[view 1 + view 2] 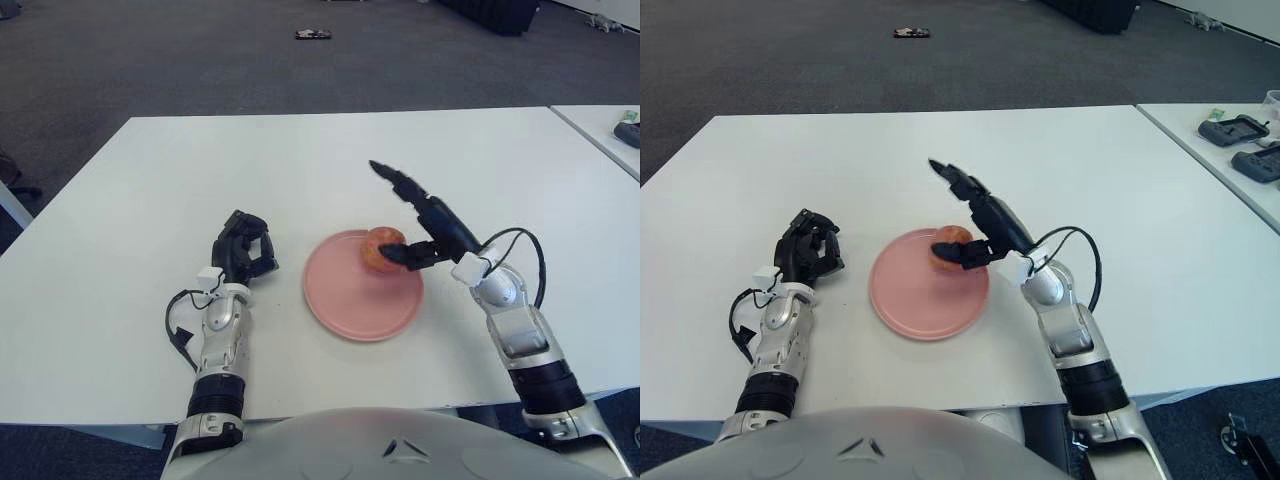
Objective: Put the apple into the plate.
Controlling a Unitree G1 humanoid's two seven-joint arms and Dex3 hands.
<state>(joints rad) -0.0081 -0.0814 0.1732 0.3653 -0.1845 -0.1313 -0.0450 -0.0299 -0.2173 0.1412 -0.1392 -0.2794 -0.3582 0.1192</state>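
Note:
A red-yellow apple [378, 246] sits on the far right part of a pink plate [345, 300] in the middle of the white table [300, 160]. My right hand [381, 212] is just right of the apple and open. Its long fingers [400, 183] stretch up and away above the apple, and its thumb [400, 256] hovers above the apple without gripping it. My left hand [243, 250] shows left of the plate, a short gap from its rim, with its fingers curled and holding nothing.
A second white table [1200, 150] stands at the right with dark devices [1238, 128] on it. A small dark object [312, 34] lies on the carpet far behind. The table's front edge runs just before my forearms.

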